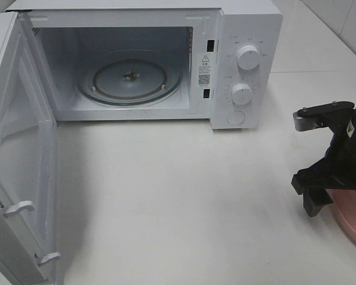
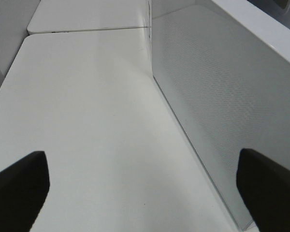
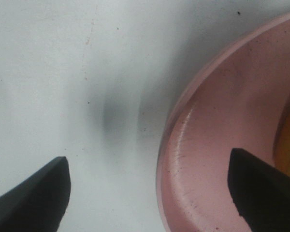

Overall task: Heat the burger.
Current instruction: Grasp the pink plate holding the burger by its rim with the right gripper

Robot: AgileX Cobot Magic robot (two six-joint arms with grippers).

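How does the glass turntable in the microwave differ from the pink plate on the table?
The glass turntable is clear and see-through; the pink plate is opaque pink. The turntable sits bare inside the open microwave; the plate lies on the table, partly under the right gripper. The turntable shows whole; the plate is cut off by the frame edge. Both are round.

Sticker (image 1: 204, 69) on microwave (image 1: 249, 24) door frame: warning triangle and QR code, print illegible. Markings around upper knob (image 1: 248, 57) and lower knob (image 1: 241, 94) unreadable.
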